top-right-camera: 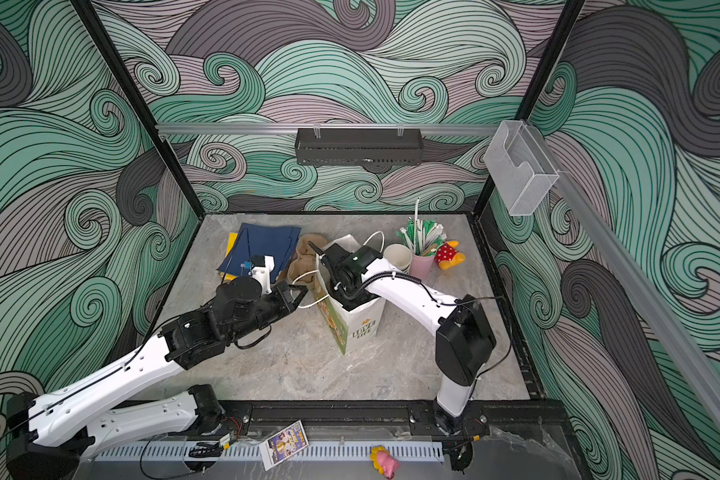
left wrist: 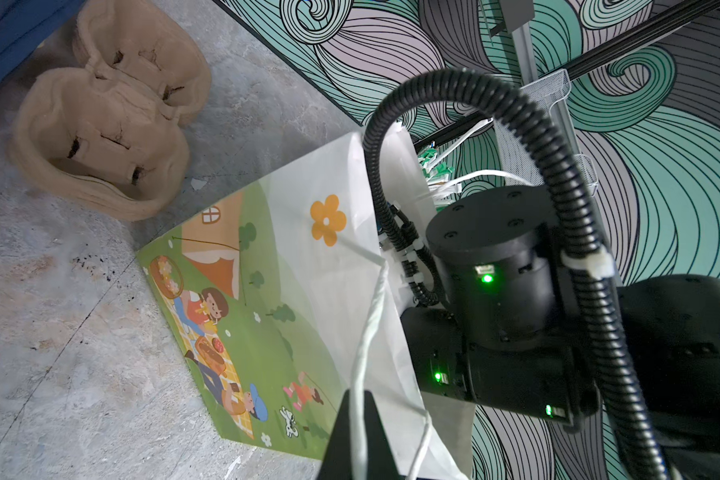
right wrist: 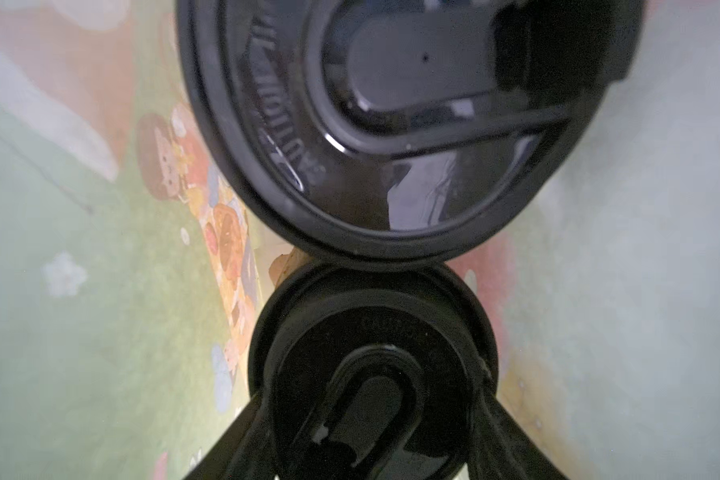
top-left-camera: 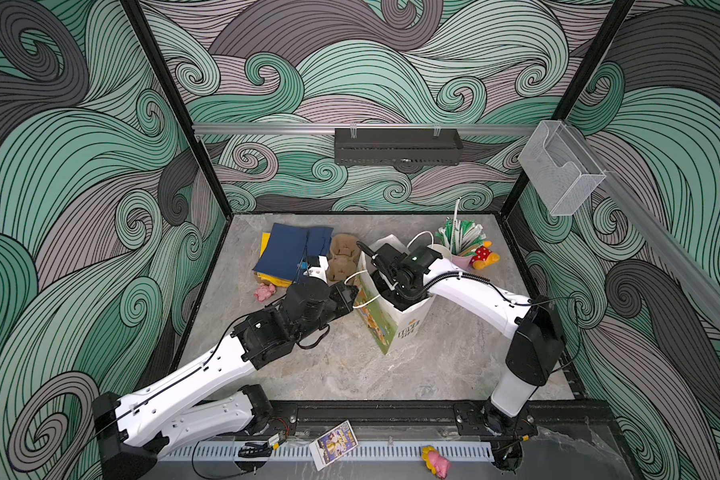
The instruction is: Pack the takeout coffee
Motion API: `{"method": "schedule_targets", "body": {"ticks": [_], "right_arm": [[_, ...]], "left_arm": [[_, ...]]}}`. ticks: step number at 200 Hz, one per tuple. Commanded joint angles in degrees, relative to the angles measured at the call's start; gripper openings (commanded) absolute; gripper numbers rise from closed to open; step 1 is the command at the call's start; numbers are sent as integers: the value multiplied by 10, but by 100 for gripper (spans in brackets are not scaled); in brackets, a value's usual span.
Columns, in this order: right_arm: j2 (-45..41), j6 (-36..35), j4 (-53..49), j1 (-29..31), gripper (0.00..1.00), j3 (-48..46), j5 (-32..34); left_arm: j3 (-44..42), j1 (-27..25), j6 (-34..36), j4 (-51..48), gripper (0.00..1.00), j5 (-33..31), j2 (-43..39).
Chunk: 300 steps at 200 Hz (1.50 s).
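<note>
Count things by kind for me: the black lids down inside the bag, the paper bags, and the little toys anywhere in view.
Black lids: 2
Paper bag: 1
Toys: 3
Total: 6

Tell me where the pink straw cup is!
In both top views, the pink cup of wrapped straws stands back right, between a cream paper cup and a red spotted toy.

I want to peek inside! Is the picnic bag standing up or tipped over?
Standing up. The paper bag rests on its base on the table, mouth upward, the right arm reaching down into it.
</note>
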Motion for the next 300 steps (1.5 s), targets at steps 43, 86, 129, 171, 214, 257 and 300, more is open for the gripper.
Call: {"method": "schedule_targets", "body": {"ticks": [43, 86, 129, 171, 214, 257, 300], "right_arm": [[72, 8, 39, 10, 59, -51, -87], [85, 9, 44, 13, 59, -53, -83], [100, 8, 40, 16, 59, -54, -72], [116, 7, 40, 17, 58, -57, -59], [123, 7, 34, 17, 58, -61, -49], [139, 8, 29, 17, 58, -64, -43], [149, 7, 25, 16, 58, -69, -40]], "left_arm": [[-1, 5, -3, -12, 0, -9, -6], [-1, 5, -5, -10, 0, -8, -4], [1, 5, -5, -10, 0, -7, -1], [1, 5, -4, -11, 0, -9, -2], [1, 7, -4, -11, 0, -9, -3], [0, 6, -5, -15, 0, -9, -8], [-1, 6, -5, -16, 0, -11, -10]]}}
